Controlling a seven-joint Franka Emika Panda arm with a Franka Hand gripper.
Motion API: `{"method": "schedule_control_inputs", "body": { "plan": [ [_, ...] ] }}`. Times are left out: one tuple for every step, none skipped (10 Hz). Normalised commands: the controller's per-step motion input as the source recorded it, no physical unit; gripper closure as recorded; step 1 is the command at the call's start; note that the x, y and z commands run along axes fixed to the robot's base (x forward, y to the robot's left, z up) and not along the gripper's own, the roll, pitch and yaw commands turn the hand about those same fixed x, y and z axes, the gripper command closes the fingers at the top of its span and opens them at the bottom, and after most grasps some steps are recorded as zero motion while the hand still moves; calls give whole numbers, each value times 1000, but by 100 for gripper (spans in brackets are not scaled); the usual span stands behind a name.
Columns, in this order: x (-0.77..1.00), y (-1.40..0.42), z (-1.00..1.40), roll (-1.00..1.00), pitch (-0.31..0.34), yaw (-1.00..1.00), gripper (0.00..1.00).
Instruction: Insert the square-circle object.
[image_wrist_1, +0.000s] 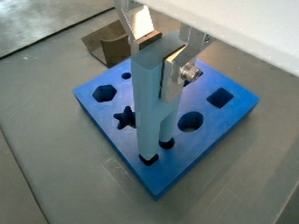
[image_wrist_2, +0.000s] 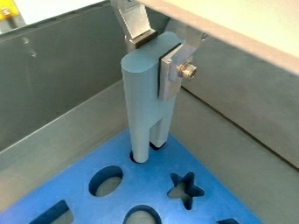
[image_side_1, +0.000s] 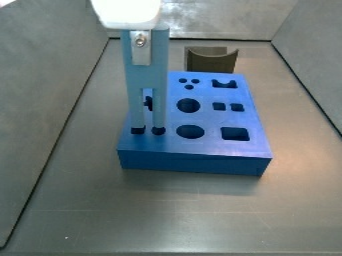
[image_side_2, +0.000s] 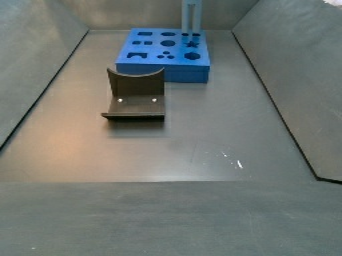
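The square-circle object (image_wrist_1: 152, 96), a tall light-blue bar, stands upright with its two prongs just over holes at a corner of the dark-blue block (image_wrist_1: 228, 118). It shows in both wrist views (image_wrist_2: 142, 105) and both side views (image_side_1: 140, 75) (image_side_2: 191, 22). My gripper (image_wrist_1: 162, 57) is at the bar's top end. One pad lies against a flat face of the bar; the other finger (image_wrist_2: 140, 35) is against the opposite face, so the jaws are closed on the bar. In a side view the gripper's white body (image_side_1: 130, 12) sits straight above the bar.
The block (image_side_1: 194, 160) has several shaped holes, including a star (image_wrist_2: 184, 188). A dark grey curved piece (image_side_1: 210, 55) stands apart from the block (image_side_2: 134, 95). Grey walls enclose the floor.
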Motion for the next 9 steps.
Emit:
{"method": "schedule_control_inputs", "body": {
  "plan": [
    [-180,0,-86,67,0,-189,100],
    [-69,0,-226,0,54,-397,100],
    [0,0,-220,0,57,-323,100],
    [0,0,-186,0,26,0,100],
    [14,0,-223,0,50,0,100],
    [160,-57,-277,0,90,0,100],
    [183,-97,-257,0,107,0,100],
    [149,-143,-229,-24,96,0,100],
    [231,-163,-220,-36,99,-171,100]
  ]
}}
